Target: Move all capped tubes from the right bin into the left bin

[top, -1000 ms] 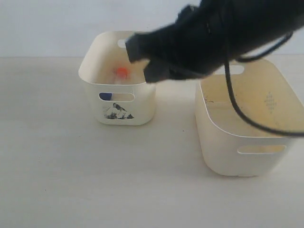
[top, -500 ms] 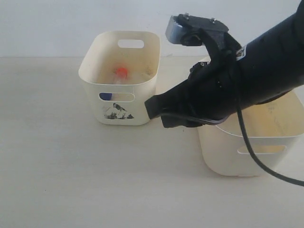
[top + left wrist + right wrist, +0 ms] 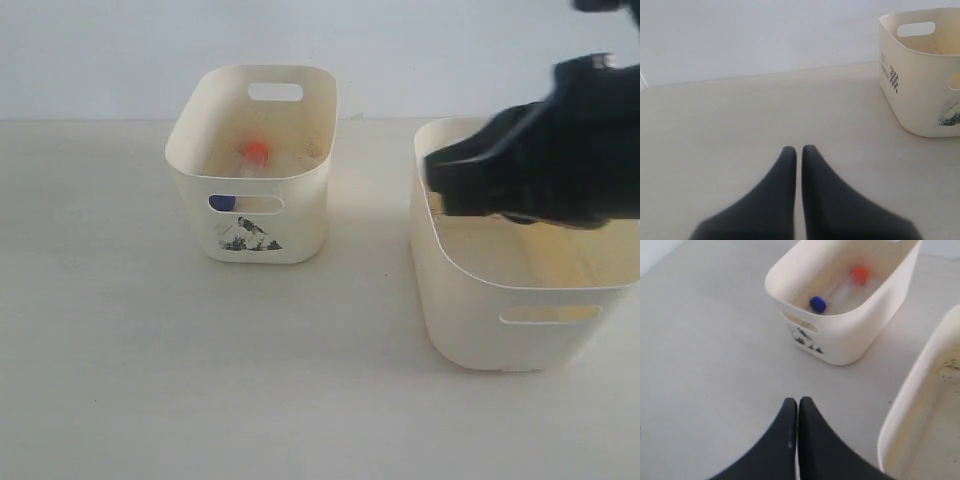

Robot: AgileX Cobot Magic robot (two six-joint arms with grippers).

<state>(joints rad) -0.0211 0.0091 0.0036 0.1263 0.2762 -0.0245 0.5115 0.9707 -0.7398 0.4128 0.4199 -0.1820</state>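
The left bin (image 3: 300,215), narrow and cream with a picture sticker, holds capped tubes. An orange-red cap (image 3: 257,152) shows inside it and a dark-blue cap (image 3: 222,203) shows through its front slot. The right wrist view shows the same bin (image 3: 860,335) with a blue cap (image 3: 817,304) and an orange-red cap (image 3: 858,275); further tubes are hard to make out. My right arm (image 3: 540,170) hangs over the right bin (image 3: 470,310), hiding part of its inside. The right gripper (image 3: 798,401) is shut on nothing. My left gripper (image 3: 798,149) is also shut and empty, above bare table.
The left wrist view shows the left bin (image 3: 920,100) off to one side, with a checkered label on its side wall. The right bin's rim (image 3: 910,410) lies close beside my right gripper. A pale wall runs behind the table.
My right arm has swung from above the left bin back to the right and now hangs over the right bin. The tubes in the left bin have not moved.
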